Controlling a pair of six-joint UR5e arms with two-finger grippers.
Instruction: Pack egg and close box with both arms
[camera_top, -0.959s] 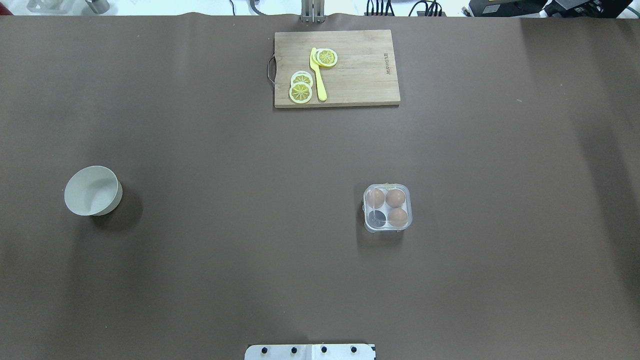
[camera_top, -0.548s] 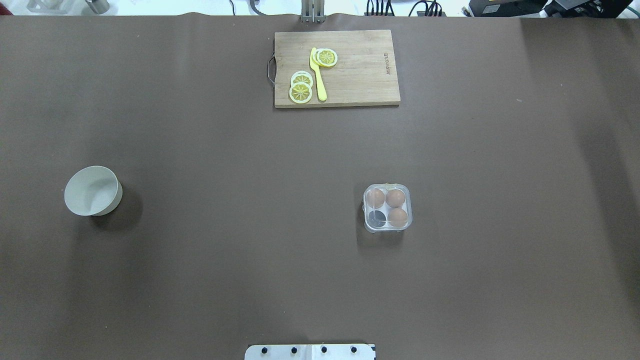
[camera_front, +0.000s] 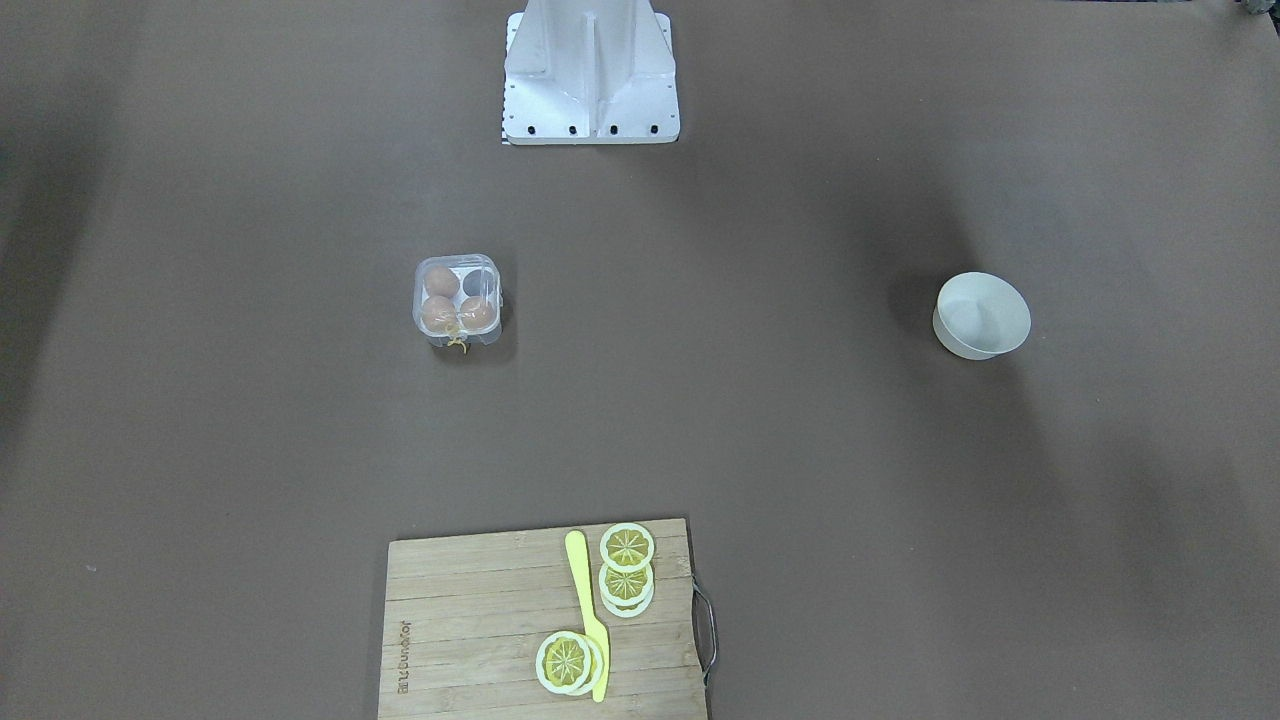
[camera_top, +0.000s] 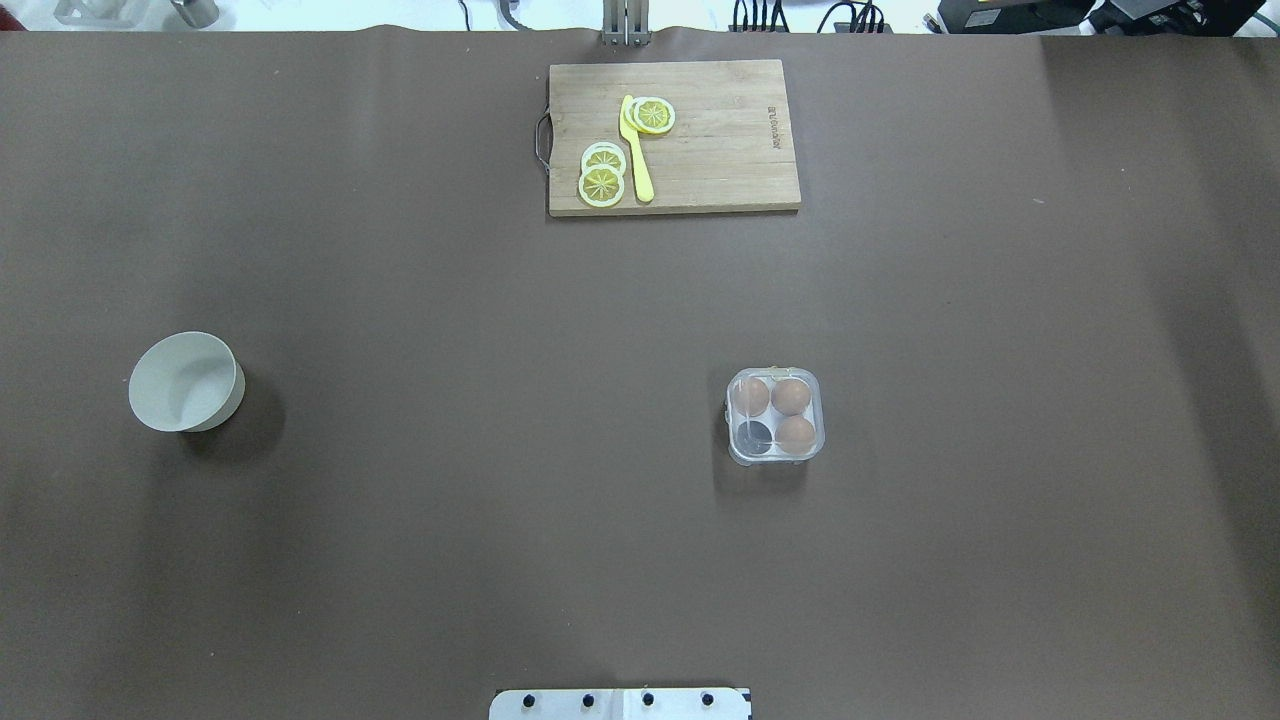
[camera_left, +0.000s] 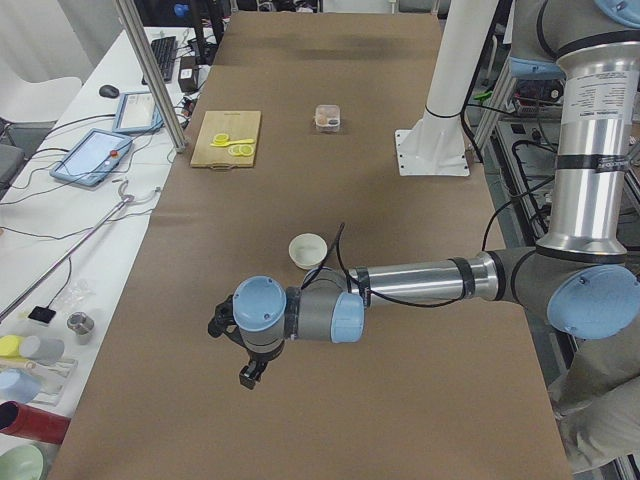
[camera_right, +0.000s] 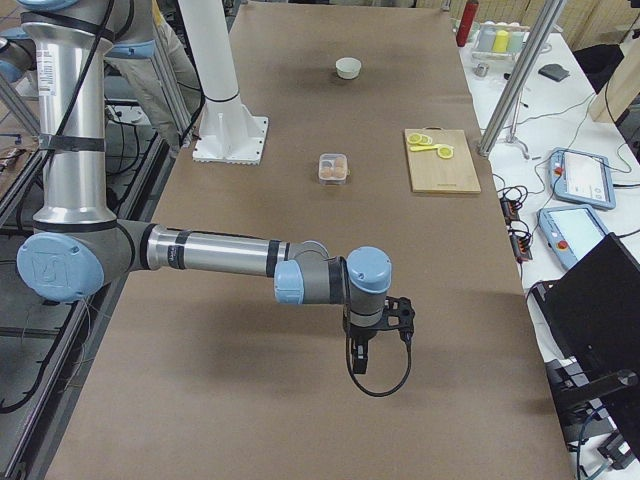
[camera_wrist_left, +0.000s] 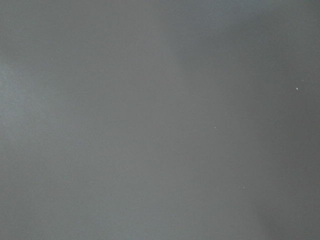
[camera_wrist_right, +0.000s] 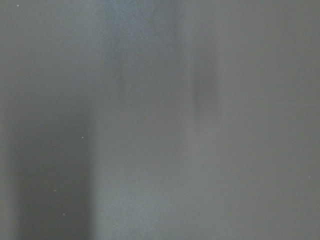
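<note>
Box (camera_top: 752, 437) on the table (camera_top: 450, 300), eggs (camera_top: 790, 396) in its two far cells and near-right cell. Bowl (camera_top: 185, 381) well off to the box's left. Beyond the box, cutting board (camera_top: 720, 140), carrying lemon slices (camera_top: 602, 185) and knife (camera_top: 636, 155).

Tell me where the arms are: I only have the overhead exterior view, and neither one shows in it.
Observer: The left arm stretches low over the table near its end on the robot's left, with the left gripper hanging farther out than the bowl.
Operator: And the right one?
Observer: The right arm reaches out near the opposite end. The right gripper points down over bare table, well away from the box.
Operator: Open or shut?
Observer: Cannot tell. The grippers show only in the side views, and both wrist cameras see nothing but bare table surface.
</note>
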